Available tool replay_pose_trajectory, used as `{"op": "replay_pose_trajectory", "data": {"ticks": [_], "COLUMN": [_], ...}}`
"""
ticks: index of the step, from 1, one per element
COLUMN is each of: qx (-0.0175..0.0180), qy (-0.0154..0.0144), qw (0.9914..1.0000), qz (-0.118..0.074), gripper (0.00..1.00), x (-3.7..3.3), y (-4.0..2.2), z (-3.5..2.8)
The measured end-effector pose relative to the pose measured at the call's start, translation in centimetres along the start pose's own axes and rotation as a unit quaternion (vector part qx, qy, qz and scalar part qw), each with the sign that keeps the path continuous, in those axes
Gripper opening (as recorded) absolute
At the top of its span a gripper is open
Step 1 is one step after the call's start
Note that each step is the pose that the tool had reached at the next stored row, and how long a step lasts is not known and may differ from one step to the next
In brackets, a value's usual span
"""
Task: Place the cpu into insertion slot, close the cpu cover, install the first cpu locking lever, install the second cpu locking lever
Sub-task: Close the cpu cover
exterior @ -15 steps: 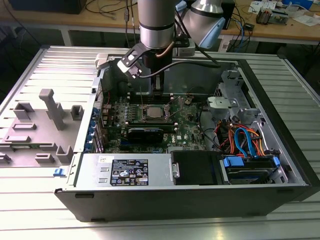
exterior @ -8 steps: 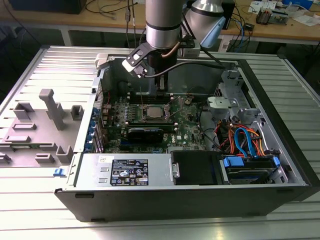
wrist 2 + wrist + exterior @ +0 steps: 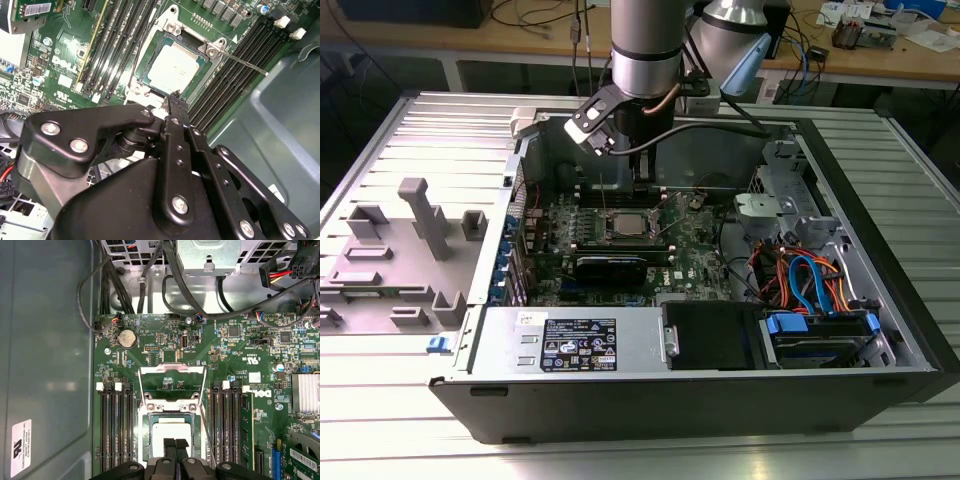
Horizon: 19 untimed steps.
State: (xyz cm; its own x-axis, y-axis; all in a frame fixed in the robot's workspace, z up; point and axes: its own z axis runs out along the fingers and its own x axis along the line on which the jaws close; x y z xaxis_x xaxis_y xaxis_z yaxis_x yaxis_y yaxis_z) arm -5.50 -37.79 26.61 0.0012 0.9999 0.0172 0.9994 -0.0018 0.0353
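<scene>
The cpu [image 3: 172, 432] lies flat in the insertion slot [image 3: 148, 435] on the green motherboard, its silver top facing up; it is also visible in the second wrist view [image 3: 172, 67] and the exterior view [image 3: 623, 224]. The cpu cover [image 3: 172, 370] stands open, tilted up from the socket's far edge, with the board visible through its window. A thin locking lever [image 3: 241, 61] sticks out free beside the socket. My gripper [image 3: 175, 444] [image 3: 175, 99] [image 3: 640, 180] hangs just above the socket's near edge, fingers shut together and holding nothing.
Black memory slots [image 3: 116, 425] flank the socket on both sides. Cables [image 3: 150, 270] and a power supply sit beyond the board. The case wall [image 3: 45, 365] is close by. Grey fixtures [image 3: 415, 225] stand on the table at the exterior view's left.
</scene>
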Motion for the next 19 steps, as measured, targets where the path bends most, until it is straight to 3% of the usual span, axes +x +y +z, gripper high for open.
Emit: {"op": "replay_pose_trajectory", "data": {"ticks": [7, 13, 19], "qx": [0.0, 0.0, 0.0], "qy": [0.0, 0.0, 0.0002], "qw": [1.0, 1.0, 1.0], "qz": [0.0, 0.0, 0.0], "gripper": [0.11, 0.11, 0.11], "x": [0.01, 0.02, 0.02], "y": [0.02, 0.05, 0.36], "z": [-0.6, -1.49, -1.54]}}
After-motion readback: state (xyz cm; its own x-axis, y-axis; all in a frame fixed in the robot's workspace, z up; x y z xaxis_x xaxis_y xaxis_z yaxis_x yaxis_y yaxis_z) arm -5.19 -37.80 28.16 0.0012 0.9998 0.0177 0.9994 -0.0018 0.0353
